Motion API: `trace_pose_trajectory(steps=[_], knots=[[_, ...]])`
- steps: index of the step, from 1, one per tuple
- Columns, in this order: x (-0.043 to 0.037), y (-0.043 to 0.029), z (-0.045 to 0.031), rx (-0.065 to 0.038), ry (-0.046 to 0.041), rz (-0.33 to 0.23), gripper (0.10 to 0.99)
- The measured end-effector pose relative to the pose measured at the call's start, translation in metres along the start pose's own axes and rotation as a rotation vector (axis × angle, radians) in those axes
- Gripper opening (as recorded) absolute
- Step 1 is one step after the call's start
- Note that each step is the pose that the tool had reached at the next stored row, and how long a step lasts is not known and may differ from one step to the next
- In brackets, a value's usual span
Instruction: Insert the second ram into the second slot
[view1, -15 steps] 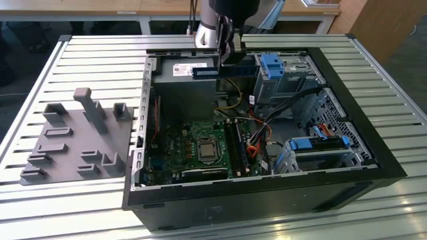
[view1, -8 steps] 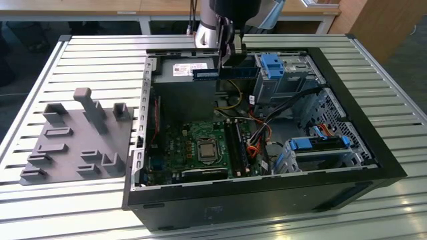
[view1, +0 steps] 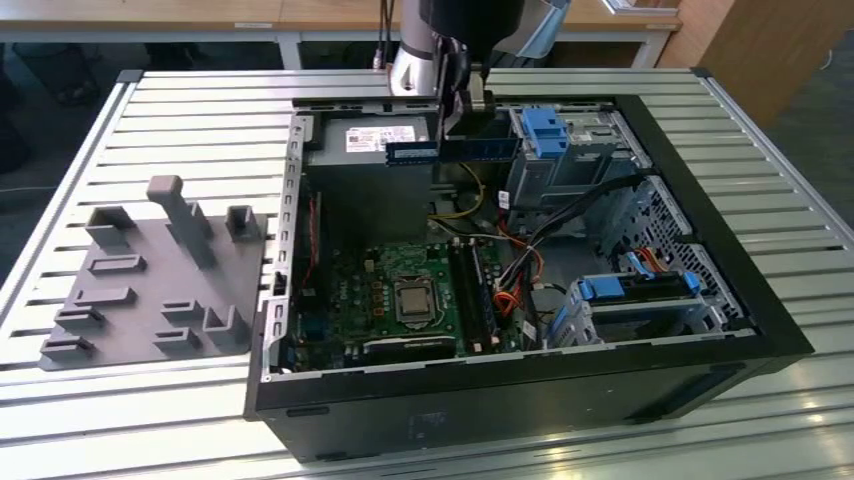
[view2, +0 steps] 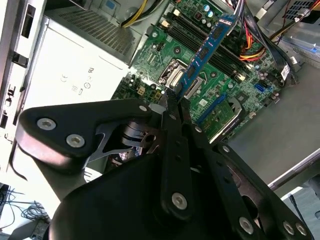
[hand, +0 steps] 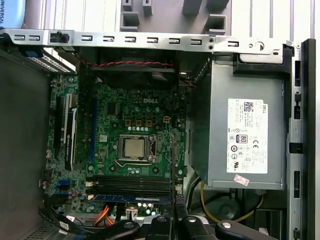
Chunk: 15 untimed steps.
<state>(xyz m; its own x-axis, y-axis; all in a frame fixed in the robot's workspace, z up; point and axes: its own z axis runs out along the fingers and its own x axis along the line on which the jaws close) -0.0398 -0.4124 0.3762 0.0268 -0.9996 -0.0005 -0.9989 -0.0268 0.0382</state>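
Observation:
My gripper (view1: 461, 132) hangs over the back of the open computer case (view1: 747, 330), shut on the second ram (view1: 454, 151), a thin blue stick held level beside the power supply. In the second wrist view the fingertips (view2: 172, 100) clamp the stick (view2: 207, 50), which reaches out over the green motherboard (view2: 165, 55). The first wrist view shows the stick edge-on (hand: 173, 170) above the gripper (hand: 172, 220), crosswise to the black memory slots (hand: 130, 181). Another blue stick (hand: 132, 197) lies along that slot row. The held stick is well above the board and touches nothing.
A grey power supply (hand: 245, 135) sits beside the gripper. Bright blue drive-bay clips (view1: 547, 130) (view1: 641, 285) and orange and black cables (view1: 514, 290) crowd the case on the exterior view's right. A grey parts holder (view1: 147, 270) stands on the slatted table at its left.

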Motion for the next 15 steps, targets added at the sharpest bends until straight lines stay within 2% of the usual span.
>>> trace_pose_trajectory(steps=[6, 15], knots=[[0.0041, 0.0001, 0.0001, 0.0, 0.0074, 0.001, 0.137], [0.0111, 0.0003, 0.001, 0.0, 0.0139, 0.015, 0.137]])
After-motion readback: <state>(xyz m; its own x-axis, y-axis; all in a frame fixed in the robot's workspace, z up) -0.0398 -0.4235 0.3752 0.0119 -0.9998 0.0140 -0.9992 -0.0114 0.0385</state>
